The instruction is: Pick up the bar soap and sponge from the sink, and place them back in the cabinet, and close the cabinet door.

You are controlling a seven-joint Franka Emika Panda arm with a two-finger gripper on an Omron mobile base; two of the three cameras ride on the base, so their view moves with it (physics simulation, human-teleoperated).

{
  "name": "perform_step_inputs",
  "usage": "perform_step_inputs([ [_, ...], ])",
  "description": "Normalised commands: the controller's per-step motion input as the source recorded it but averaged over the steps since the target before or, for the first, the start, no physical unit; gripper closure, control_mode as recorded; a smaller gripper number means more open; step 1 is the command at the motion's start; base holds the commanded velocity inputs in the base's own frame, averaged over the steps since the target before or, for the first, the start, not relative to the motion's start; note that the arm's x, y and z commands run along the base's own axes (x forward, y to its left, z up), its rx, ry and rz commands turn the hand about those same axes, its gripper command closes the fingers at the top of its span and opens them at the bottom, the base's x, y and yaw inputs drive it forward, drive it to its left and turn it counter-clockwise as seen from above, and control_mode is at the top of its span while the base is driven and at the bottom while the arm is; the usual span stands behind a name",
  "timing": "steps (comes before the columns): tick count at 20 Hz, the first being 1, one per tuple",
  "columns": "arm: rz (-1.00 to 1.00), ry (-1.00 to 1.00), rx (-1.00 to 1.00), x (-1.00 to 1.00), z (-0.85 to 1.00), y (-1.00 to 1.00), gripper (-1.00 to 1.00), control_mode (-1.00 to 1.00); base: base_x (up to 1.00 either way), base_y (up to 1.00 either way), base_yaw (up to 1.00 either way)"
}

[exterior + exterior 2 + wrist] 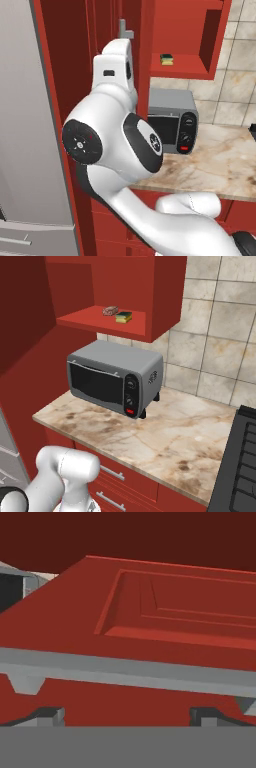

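Red cabinet door [150,612] at a slant, claw [127,714] spread wide beside its handle [125,674].

Cabinet door [150,612] before end effector [125,714]

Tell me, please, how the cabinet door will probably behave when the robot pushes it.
The cabinet door looks like a rigid panel, so it should probably swing without bending. Its handle, a slim bar, may slip between the open pincer fingers.

Grey boxy toaster oven [116,379] on veined beige marble counter [170,443]; beige tiled wall [220,341] behind; black stovetop [240,466] beside.
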Motion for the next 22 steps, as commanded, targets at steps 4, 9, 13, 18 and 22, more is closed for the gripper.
perform_step_inputs([
  [4,-0.06,-0.08,0.0,0.11,0.0,-0.28,-1.0,-1.0,0.0,0.0,0.0],
  [9,-0.06,-0.07,0.0,0.23,0.0,-0.23,-1.0,-1.0,0.0,0.0,0.0],
  [13,-0.04,-0.07,0.0,0.31,0.0,-0.21,-1.0,-1.0,0.0,0.0,0.0],
  [18,-0.04,-0.07,0.0,0.35,0.0,-0.21,-1.0,-1.0,0.0,0.0,0.0],
  [22,-0.04,-0.06,0.0,0.39,0.0,-0.25,-1.0,-1.0,0.0,0.0,0.0],
])
